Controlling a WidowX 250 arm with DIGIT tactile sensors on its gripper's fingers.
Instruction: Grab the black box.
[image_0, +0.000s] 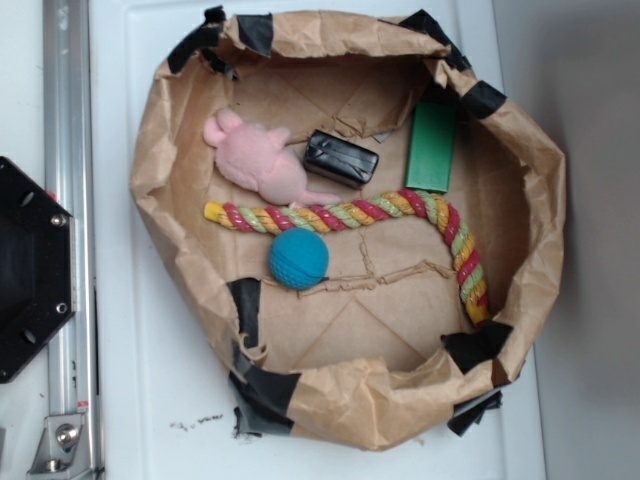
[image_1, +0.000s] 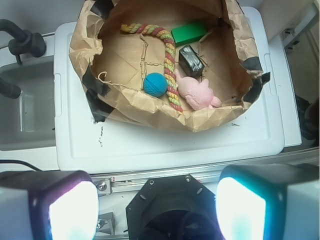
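In the wrist view the two fingers (image_1: 47, 205) are blurred and cut off by the bottom edge. The pink plush toy (image_0: 262, 165) lies beside the black box.

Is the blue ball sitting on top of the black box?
No, the blue ball lies on the brown paper below the rope toy, while the black box sits apart above the rope beside the pink plush.

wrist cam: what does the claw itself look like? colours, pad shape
Only the claw tips show: two blocky fingers with dark grey bodies and rounded corners. Their facing pads glare white, tinged pink on one and cyan on the other. No cables or markings on them are visible.
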